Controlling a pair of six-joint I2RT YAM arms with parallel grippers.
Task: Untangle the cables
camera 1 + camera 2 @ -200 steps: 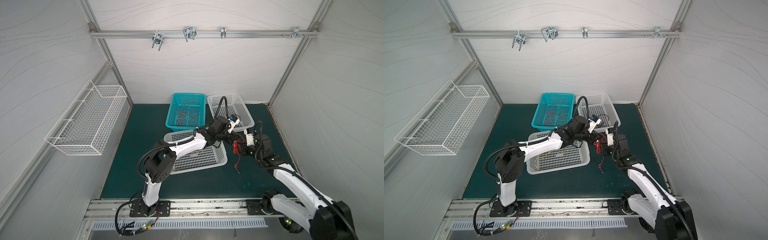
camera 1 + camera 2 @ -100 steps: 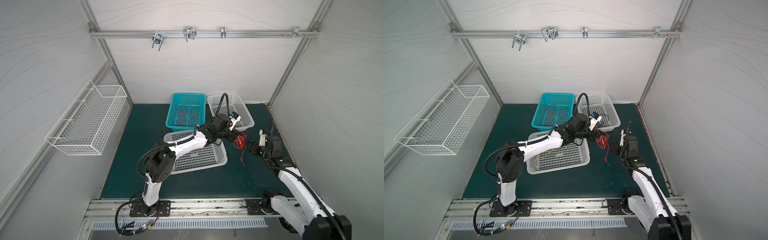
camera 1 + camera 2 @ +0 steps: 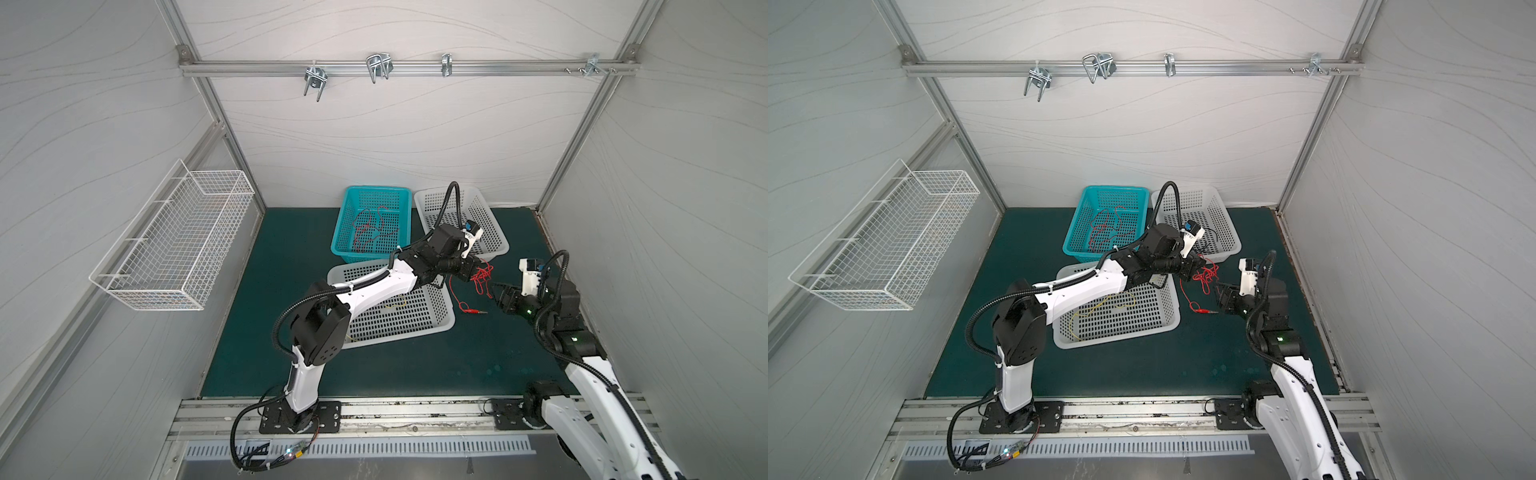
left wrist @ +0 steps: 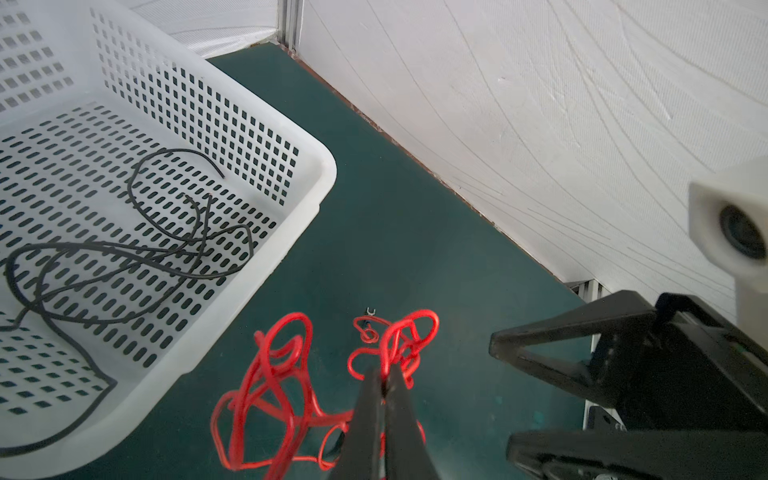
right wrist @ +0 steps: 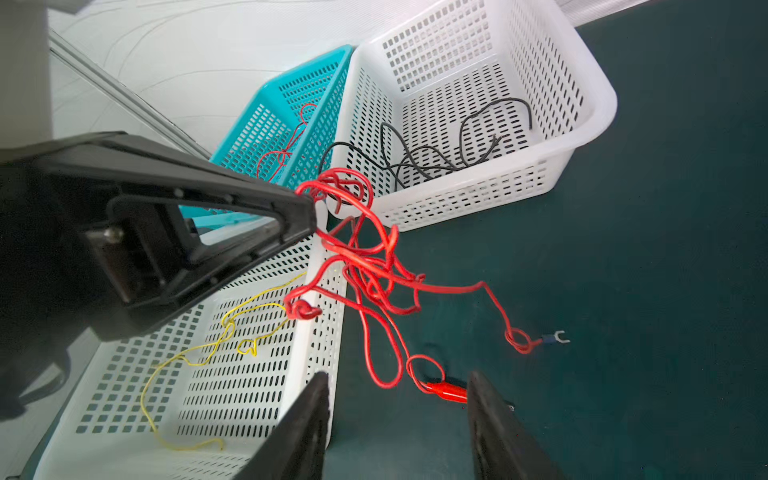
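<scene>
1. The red cables are thin, glossy, rubbery wires knotted into one loose clump. It hangs over the dark green mat, just off the corner of the near white basket, with loose ends trailing down towards the mat.
2. One trailing end carries a red crocodile clip, another a small blue fork terminal. The clip lies on the mat; the terminal hangs in the air.
3. The left gripper, black and wedge-shaped, is pinched tight on a loop of the clump.
4. The right gripper faces the clump with its jaws apart, holding nothing.
5. I count three perforated plastic baskets: the near white one, a far white basket and a teal basket. A fourth, a wire basket, hangs on the side wall.
6. A thin yellow cable lies in the near white basket, matte black cables in the far white one, and loose red wires in the teal one.
7. In both top views the left arm stretches across the near white basket and hides part of it.
</scene>
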